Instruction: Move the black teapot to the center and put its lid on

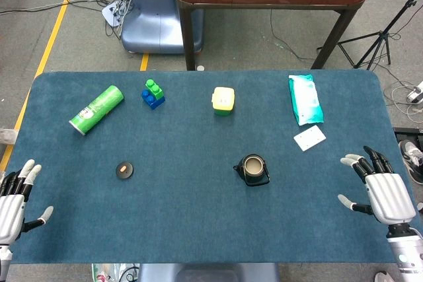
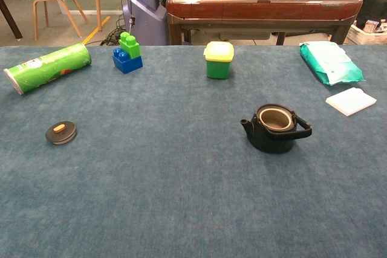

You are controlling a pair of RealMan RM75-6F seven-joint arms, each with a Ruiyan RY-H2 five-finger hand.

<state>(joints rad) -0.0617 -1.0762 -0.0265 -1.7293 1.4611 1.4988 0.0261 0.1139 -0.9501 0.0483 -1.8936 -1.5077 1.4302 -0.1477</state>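
Both hands sit at the near corners of the blue table [image 1: 198,229], empty. The left hand [image 1: 14,199] has its fingers [image 1: 26,168] spread apart and pointing up the table, thumb sticking out to the side, nothing in its grip. The right hand [image 1: 383,189] is the same deal: fingers [image 1: 370,158] fanned wide, thumb out, holding nothing. The chest view doesn't catch either hand.

The teapot [image 2: 275,128] stands upright with no lid on, so the pale inside shows. Spout points toward the left hand's side, handle folded down over the near right rim. It's well apart from the right fingers, off toward the middle of the table and about level with them.

The lid [image 2: 61,132] lies flat by itself, knob up, well apart from the teapot and a good bit closer to the left fingers, slightly beyond them.

Further out past all the fingertips: a green can [image 2: 47,67] on its side, a stack of blocks [image 2: 127,53], a yellow-lidded tub [image 2: 218,60], a wipes pack [image 2: 329,61] and a white card [image 2: 350,101] ahead of the right fingers.
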